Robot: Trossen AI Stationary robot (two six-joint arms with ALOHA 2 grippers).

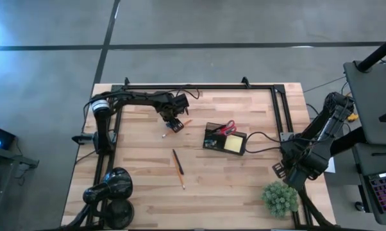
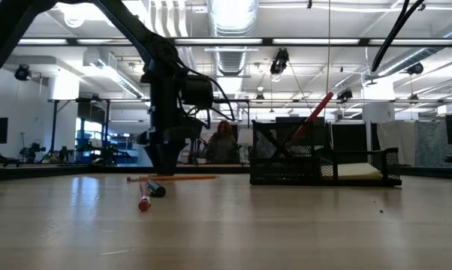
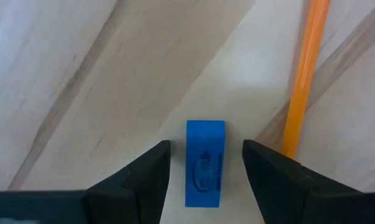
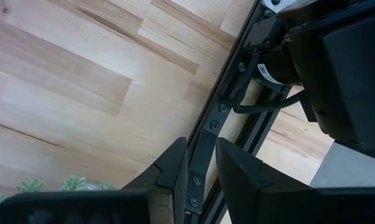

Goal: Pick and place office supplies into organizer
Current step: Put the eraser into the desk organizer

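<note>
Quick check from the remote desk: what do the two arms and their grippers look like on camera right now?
Both arms are dark, jointed and glossy. The left arm has a pale band at its base and cables along its links; its left gripper has two black wedge-shaped fingers. The right arm trails a black cable; its right gripper has matching black angular fingers.

The left arm reaches in from the counter's far-left corner, its wrist bent straight down and its claw (image 3: 205, 163) lowered close to the surface, fingers (image 3: 144, 177) spread apart. The right arm sits folded at the counter's right edge, its claw (image 4: 201, 167) narrowly parted and holding nothing.
</note>
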